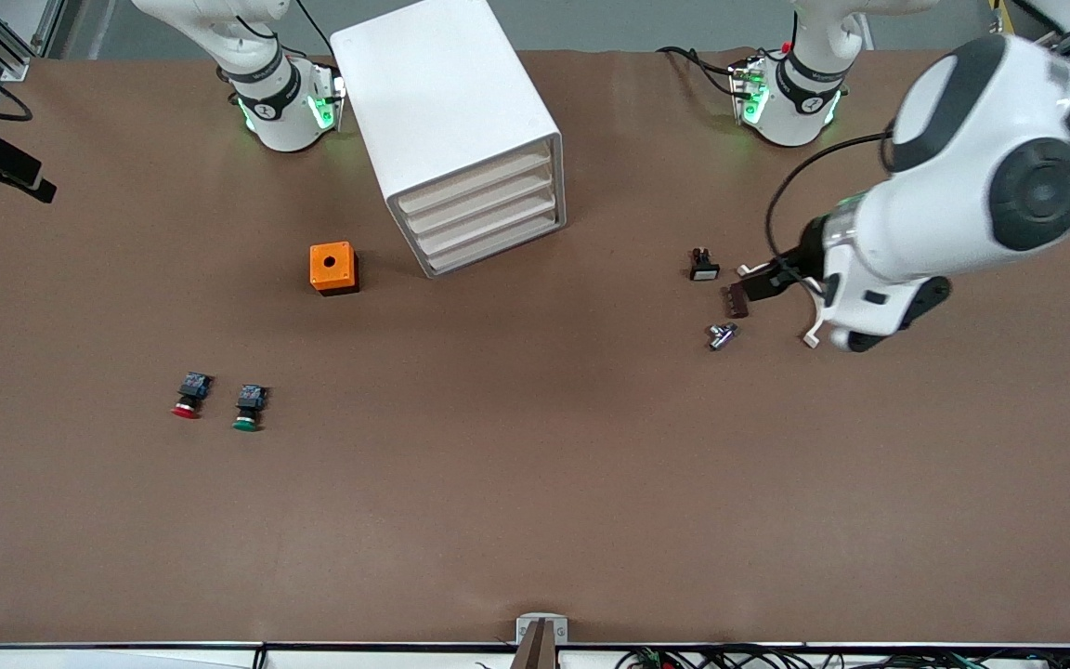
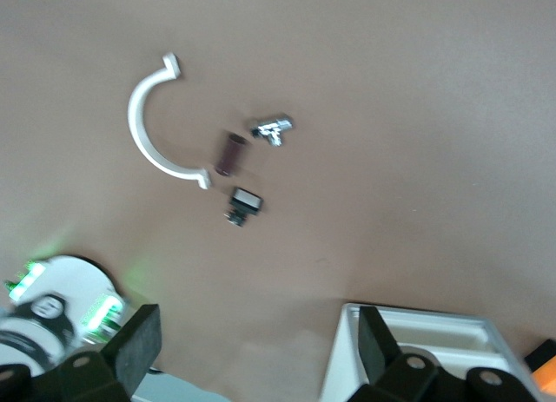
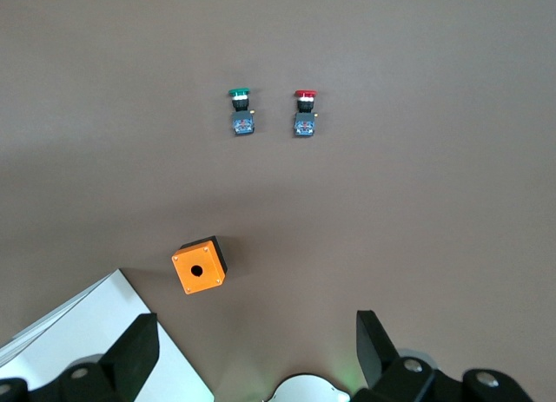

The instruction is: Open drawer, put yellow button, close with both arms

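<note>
Left gripper (image 2: pixel 256 331): fingers (image 2: pixel 135 337) spread wide, holding nothing and touching nothing, hanging high over the table. Below and ahead of the fingertips lie a white curved clip (image 2: pixel 148 128), a brown piece (image 2: pixel 228 153), a silver part (image 2: pixel 273 128) and a black white-capped switch (image 2: pixel 243 204), all well clear of the fingers.

Right gripper (image 3: pixel 256 337): fingers (image 3: pixel 135 350) likewise wide apart and empty, up in the air. An orange box (image 3: pixel 200 266) sits below the fingertips; the green button (image 3: pixel 241 112) and red button (image 3: pixel 304 113) lie farther out, side by side.

The drawer (image 1: pixel 475 183), top of four in the white cabinet (image 1: pixel 442 93), is shut, apart from both grippers. The yellow button cannot be located in any view.
</note>
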Robot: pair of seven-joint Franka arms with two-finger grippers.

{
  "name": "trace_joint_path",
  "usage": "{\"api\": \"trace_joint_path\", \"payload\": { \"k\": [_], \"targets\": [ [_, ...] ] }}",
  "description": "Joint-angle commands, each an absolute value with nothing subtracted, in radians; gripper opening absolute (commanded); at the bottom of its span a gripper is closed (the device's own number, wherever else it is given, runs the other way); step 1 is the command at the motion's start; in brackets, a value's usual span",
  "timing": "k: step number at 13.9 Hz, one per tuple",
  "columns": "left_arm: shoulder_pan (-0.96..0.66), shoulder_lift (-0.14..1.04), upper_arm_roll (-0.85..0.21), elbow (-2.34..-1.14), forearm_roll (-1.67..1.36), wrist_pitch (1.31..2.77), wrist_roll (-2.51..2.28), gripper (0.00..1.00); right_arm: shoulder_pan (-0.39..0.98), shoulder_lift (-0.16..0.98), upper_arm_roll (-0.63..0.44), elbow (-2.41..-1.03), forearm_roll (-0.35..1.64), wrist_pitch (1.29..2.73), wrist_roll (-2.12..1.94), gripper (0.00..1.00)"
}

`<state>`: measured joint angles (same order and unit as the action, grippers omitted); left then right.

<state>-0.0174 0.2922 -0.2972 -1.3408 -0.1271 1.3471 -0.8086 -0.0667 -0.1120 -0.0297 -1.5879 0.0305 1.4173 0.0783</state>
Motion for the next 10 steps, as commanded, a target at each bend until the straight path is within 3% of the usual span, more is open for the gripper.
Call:
{"api": "trace_joint_path", "payload": {
  "k": [1, 3, 6, 8, 10],
  "targets": [
    [0.023, 0.207, -0.270, -1.370, -0.112, 1.287, -0.611, 1.00, -0.074, -0.123, -0.026, -1.566, 0.018, 1.417, 0.066, 1.00],
    [-0.043, 0.151, -0.134, -1.382, -0.109, 1.231, -0.476, 1.00, -0.083, -0.123, -0.031, -1.557, 0.032, 1.407, 0.078, 1.00],
    [-0.081, 0.048, -0.025, -1.469, -0.080, 1.221, -0.323, 1.00, -0.072, -0.123, -0.020, -1.552, 0.015, 1.404, 0.068, 1.00],
    [-0.092, 0.006, -0.011, -1.526, -0.035, 1.247, -0.260, 1.00, -0.058, -0.123, -0.014, -1.551, -0.014, 1.404, 0.063, 1.00],
    [-0.091, -0.059, 0.004, -1.622, -0.034, 1.363, -0.241, 1.00, -0.060, -0.124, -0.015, -1.551, -0.009, 1.404, -0.007, 1.00]
  ]
}}
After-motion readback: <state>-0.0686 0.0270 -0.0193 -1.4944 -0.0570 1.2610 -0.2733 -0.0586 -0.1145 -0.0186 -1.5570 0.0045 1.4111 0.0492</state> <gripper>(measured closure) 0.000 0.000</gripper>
